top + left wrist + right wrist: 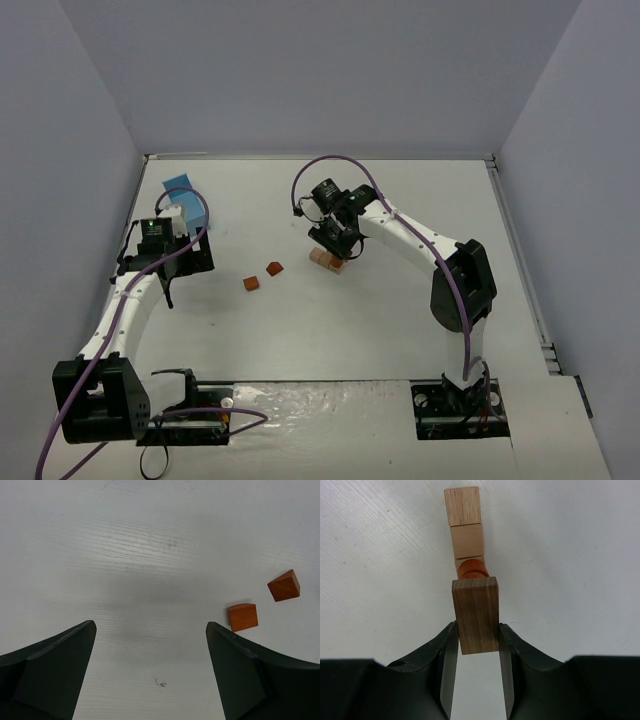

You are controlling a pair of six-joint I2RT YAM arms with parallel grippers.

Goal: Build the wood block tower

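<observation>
Only wrist view shows brown block [475, 605] clamped in right pincer [477, 626], left pincer [150, 625] spread wide

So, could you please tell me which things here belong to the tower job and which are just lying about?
For the job: dark block held by the right gripper; tan blocks beyond it; two loose reddish blocks.
Just lying about: the light-blue box.

block [477, 614] matt grained wood; right pincer fingers [437, 667] matt black plastic; table [150, 555] white, finely ribbed.
</observation>
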